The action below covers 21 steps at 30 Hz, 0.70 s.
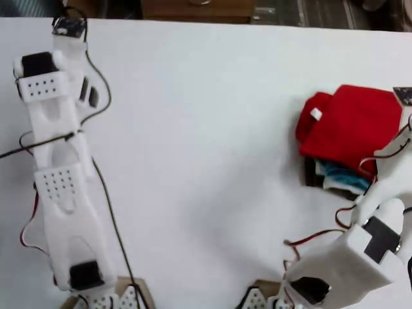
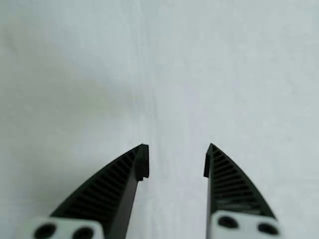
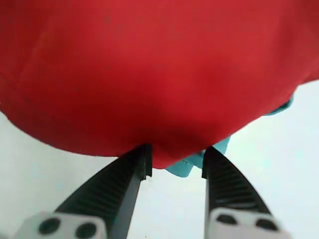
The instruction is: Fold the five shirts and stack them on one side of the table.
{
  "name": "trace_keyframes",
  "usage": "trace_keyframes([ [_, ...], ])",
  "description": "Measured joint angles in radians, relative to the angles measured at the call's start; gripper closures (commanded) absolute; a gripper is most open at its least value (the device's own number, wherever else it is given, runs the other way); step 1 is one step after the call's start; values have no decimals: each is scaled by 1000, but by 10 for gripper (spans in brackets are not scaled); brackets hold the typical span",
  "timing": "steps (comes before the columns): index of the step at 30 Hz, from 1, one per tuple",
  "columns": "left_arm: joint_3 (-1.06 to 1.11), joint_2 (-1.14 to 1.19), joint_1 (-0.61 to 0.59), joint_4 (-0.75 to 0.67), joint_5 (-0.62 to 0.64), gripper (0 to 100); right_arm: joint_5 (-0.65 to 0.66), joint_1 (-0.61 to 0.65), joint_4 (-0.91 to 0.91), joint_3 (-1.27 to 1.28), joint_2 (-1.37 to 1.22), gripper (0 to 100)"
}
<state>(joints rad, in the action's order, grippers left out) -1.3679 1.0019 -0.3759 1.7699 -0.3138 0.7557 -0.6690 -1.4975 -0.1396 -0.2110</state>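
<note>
A folded red shirt (image 1: pixel 351 125) lies on top of a stack at the table's right edge. A teal shirt (image 1: pixel 341 175), a white one and a dark one peek out beneath it. In the right wrist view my right gripper (image 3: pixel 174 160) is open, and the hem of the red shirt (image 3: pixel 159 74) bulges down between its fingertips, with a bit of the teal shirt (image 3: pixel 187 167) under it. My left gripper (image 2: pixel 174 159) is open over bare white table, nothing between its fingers. The left arm (image 1: pixel 58 174) lies stretched along the table's left side.
The white table (image 1: pixel 206 148) spreads wide between the two arms. The right arm (image 1: pixel 360 251) rises from the front right corner toward the stack. Loose red and black cables (image 1: pixel 309 241) trail beside both arm bases. Brown furniture stands beyond the far edge.
</note>
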Motion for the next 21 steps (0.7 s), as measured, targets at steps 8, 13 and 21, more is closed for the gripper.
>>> trace_keyframes([
  [8,0,0,0,0,0,793,0,-2,117,48,0,977],
  [13,0,0,0,0,0,793,0,-2,132,48,0,975],
  [21,0,0,0,0,0,793,14,-63,152,-29,0,976],
])
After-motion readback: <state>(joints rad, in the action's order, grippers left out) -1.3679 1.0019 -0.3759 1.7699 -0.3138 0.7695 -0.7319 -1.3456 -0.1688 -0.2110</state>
